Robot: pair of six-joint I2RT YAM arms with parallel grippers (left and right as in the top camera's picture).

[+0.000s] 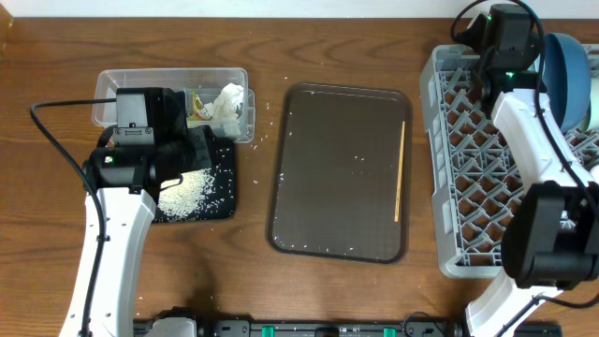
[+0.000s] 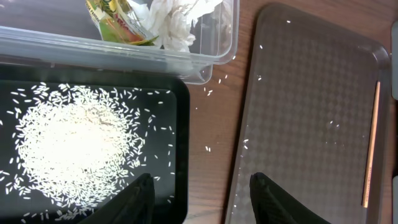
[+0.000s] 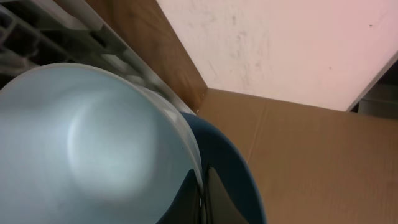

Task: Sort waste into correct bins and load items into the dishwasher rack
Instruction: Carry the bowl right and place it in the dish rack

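Observation:
My right gripper (image 3: 204,186) is shut on the rim of a pale mint-white bowl (image 3: 93,143). The bowl stands against the dark-blue bowl-plate (image 3: 230,168) (image 1: 564,75) at the far end of the grey dishwasher rack (image 1: 468,187). My left gripper (image 2: 202,180) is open and empty over the right edge of the black tray (image 2: 177,124), which holds the rice heap (image 2: 74,143). The clear tub (image 2: 124,59) holds a crumpled napkin (image 2: 177,18) and the yellow-green wrapper (image 2: 115,18). The chopstick (image 1: 401,168) lies on the brown serving tray (image 1: 337,187).
Loose rice grains lie scattered on the brown tray (image 2: 298,112) and on the wood between the trays. A pale shape (image 1: 592,110) shows in the rack at the right edge. A cardboard box and a wall stand behind the rack in the right wrist view.

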